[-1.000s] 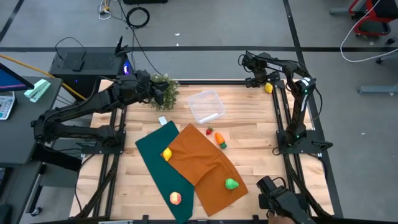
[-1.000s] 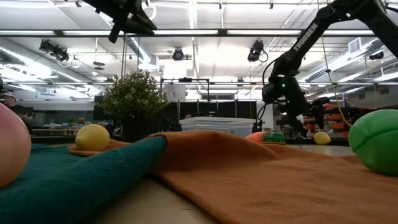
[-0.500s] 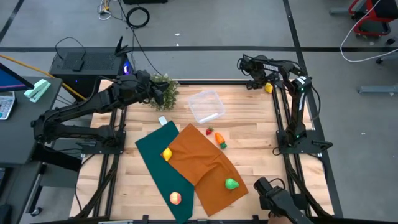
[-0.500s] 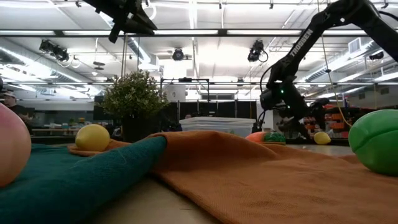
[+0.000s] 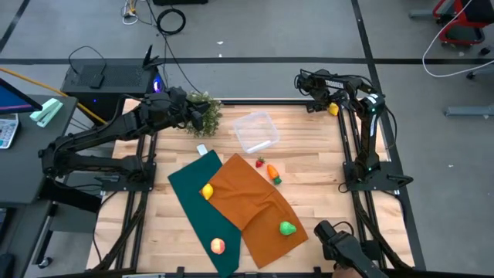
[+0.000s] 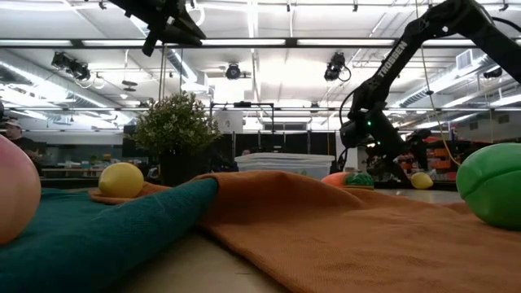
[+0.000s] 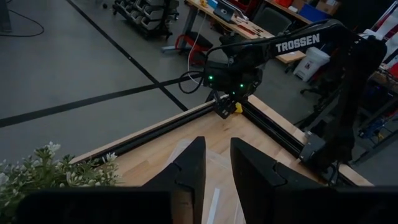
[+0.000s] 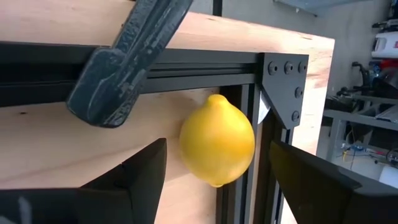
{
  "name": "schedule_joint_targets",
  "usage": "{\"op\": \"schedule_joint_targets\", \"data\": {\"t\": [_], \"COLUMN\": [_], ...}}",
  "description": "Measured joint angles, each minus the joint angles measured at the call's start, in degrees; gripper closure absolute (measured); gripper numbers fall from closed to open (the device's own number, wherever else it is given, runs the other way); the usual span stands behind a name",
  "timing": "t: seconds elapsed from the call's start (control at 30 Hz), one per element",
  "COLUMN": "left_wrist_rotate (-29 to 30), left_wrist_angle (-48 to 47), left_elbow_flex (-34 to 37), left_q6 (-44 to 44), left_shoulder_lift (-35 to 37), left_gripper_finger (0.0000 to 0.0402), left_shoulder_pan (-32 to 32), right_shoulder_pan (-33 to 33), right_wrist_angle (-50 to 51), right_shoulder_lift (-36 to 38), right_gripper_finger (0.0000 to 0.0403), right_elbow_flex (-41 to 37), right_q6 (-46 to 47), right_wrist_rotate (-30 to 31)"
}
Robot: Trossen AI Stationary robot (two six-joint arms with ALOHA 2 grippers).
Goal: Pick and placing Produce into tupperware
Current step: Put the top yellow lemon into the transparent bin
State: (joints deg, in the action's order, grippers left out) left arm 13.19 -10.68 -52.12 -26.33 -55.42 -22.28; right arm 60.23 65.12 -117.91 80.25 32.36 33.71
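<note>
Yellow lemon (image 8: 217,147) sits in the table's far right corner against the black frame, between the right gripper's (image 5: 327,106) 2 spread fingers, untouched. Clear tupperware (image 5: 256,131) lies mid-table, empty. Left gripper (image 7: 216,173) hovers above the plant (image 5: 204,110), fingers narrowly parted, grasping nothing.

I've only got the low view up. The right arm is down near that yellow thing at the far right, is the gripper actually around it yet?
Observer: The right gripper is open, and the lemon sits between its fingers with gaps on both sides.
Operator: Where on the table is that?
Observer: The far right corner, against the black frame rail.
Operator: And the tupperware?
Observer: The tupperware has nothing in it, seen from above.
Operator: The left arm?
Observer: The left gripper waits above the potted plant, holding nothing.
</note>
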Motion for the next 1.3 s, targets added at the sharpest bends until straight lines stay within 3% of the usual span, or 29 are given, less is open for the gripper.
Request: {"op": "schedule_joint_targets", "data": {"t": [0.33,0.67,1.13,1.23,1.3], "left_wrist_rotate": [-4.05,-4.26,-4.28,-4.31,-4.28], "left_wrist_angle": [-0.02,-0.02,-0.02,-0.02,-0.02], "left_elbow_flex": [0.0,0.0,0.0,0.0,0.0], "left_q6": [-0.04,-0.04,0.06,0.11,0.13], "left_shoulder_lift": [0.0,0.0,0.0,0.0,0.0], "left_gripper_finger": [0.0314,0.0311,0.0309,0.0308,0.0308], "left_shoulder_pan": [0.02,0.02,0.02,0.02,0.02], "right_shoulder_pan": [0.0,-0.02,-2.08,-2.27,-2.59], "right_wrist_angle": [0.48,0.87,1.62,1.81,-0.24], "right_shoulder_lift": [0.0,0.19,0.44,0.5,0.12], "right_gripper_finger": [0.0223,0.0297,0.034,0.0352,0.0365], "right_elbow_flex": [0.0,0.11,0.15,0.15,0.03], "right_q6": [-0.79,-0.95,-0.96,-1.36,-1.41], "right_wrist_rotate": [-0.79,-1.6,-2.86,-4.28,-9.12]}}
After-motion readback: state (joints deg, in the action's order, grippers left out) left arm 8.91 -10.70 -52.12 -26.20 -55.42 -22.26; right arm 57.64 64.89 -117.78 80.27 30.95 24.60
